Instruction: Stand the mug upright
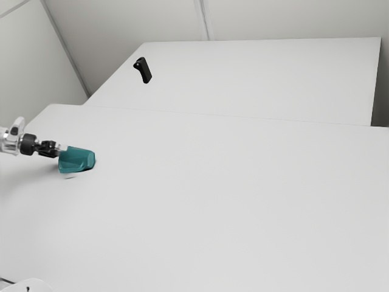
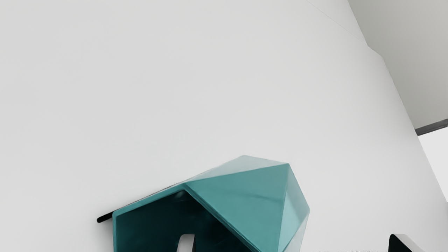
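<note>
The teal faceted mug (image 1: 76, 160) lies on its side on the table toward the exterior view's left. My gripper (image 1: 59, 148) is right at its open end. In the wrist view the mug (image 2: 241, 203) shows its dark hollow beside flat teal facets. The gripper (image 2: 294, 243) stands open there, fingertips wide apart: one overlaps the dark mouth, the other is out past the mug's outer wall. Whether either finger touches the mug cannot be told. A thin black piece (image 2: 104, 217) pokes out beside the rim.
A black object (image 1: 144, 70) rests on the farther white table (image 1: 261, 76), well away from the mug. The near white table (image 1: 231, 201) extends toward the exterior view's right. A white rounded thing (image 1: 27, 286) shows at the exterior view's lower left corner.
</note>
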You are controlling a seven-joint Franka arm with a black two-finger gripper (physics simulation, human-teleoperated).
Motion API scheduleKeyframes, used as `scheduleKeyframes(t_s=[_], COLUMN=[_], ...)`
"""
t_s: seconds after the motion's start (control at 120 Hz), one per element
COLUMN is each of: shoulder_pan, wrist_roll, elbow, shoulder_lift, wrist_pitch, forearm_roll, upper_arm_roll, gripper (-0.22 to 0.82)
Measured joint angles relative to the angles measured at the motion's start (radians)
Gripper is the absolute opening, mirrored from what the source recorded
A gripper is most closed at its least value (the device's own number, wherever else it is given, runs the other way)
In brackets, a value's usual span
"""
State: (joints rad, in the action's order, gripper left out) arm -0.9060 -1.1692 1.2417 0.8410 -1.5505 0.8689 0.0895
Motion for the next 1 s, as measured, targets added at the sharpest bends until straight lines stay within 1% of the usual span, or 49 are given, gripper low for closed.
scheduleKeyframes(t_s=[0.167,0.242,0.442,0.7,0.8,0.933,1.0], shoulder_pan=[-0.01,-0.014,-0.025,-0.039,-0.039,-0.039,-0.042], wrist_roll=[-0.04,-0.054,-0.089,-0.135,-0.149,-0.163,-0.17], elbow=[0.02,0.028,0.033,0.024,0.022,0.023,0.027], shoulder_lift=[0.0,0.0,0.0,0.026,0.028,0.025,0.02], wrist_pitch=[0.014,0.02,0.034,0.048,0.05,0.055,0.058], forearm_roll=[0.002,0.002,0.001,0.0,-0.001,-0.001,0.0], upper_arm_roll=[0.011,0.013,0.025,0.037,0.038,0.039,0.053], gripper=[0.6,0.55,0.38,0.29,0.2,0.03,-0.04])
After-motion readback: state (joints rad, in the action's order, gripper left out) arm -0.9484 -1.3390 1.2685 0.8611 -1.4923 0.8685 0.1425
